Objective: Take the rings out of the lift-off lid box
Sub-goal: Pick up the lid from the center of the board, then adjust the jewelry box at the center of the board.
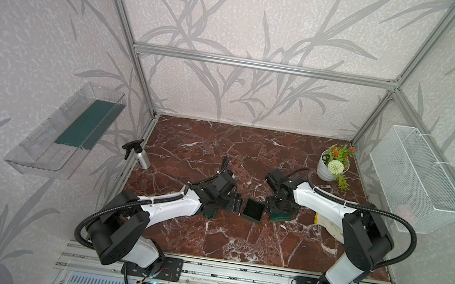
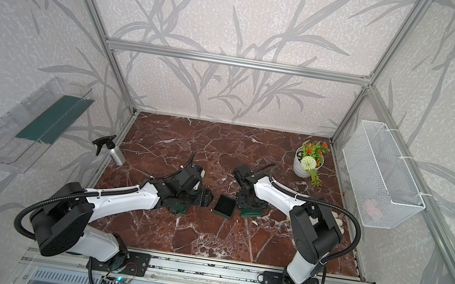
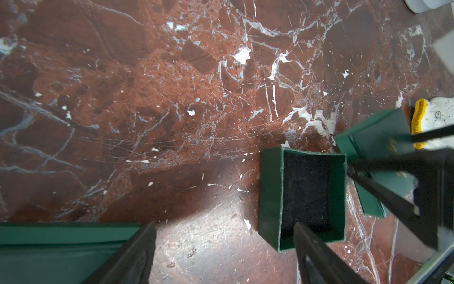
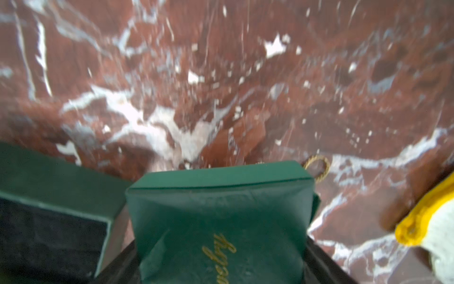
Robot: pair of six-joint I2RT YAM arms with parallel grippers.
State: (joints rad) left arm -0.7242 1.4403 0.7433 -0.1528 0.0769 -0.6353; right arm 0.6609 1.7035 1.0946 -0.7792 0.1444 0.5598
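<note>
Checking both top views, I see the box (image 1: 253,210) sitting lidless on the red marble worktop (image 1: 235,241), between the two arms, its black lining facing up. In the left wrist view that lining reads as plain dark felt inside green walls; I cannot tell whether any ring lies on it. The left gripper (image 3: 223,228) hangs low beside the box with its fingers spread wide and only bare worktop between them, so it is open and carrying nothing. One finger crosses the box's near wall; the other sits at the edge of a second green piece (image 3: 61,246) lying flat under that arm. The right gripper (image 4: 221,250) is on the far side of the box, closed on the lid (image 4: 221,209). The green lid with gold script sits pinched and creased between the two dark fingers, low over the worktop just beside the box. One ring (image 4: 327,168), a thin gold-toned twisted hoop, lies on the worktop touching or just past the lid's far corner, partly hidden by it and outside the box. A white glove (image 4: 437,236) with a yellow cuff lies near the right arm.
</note>
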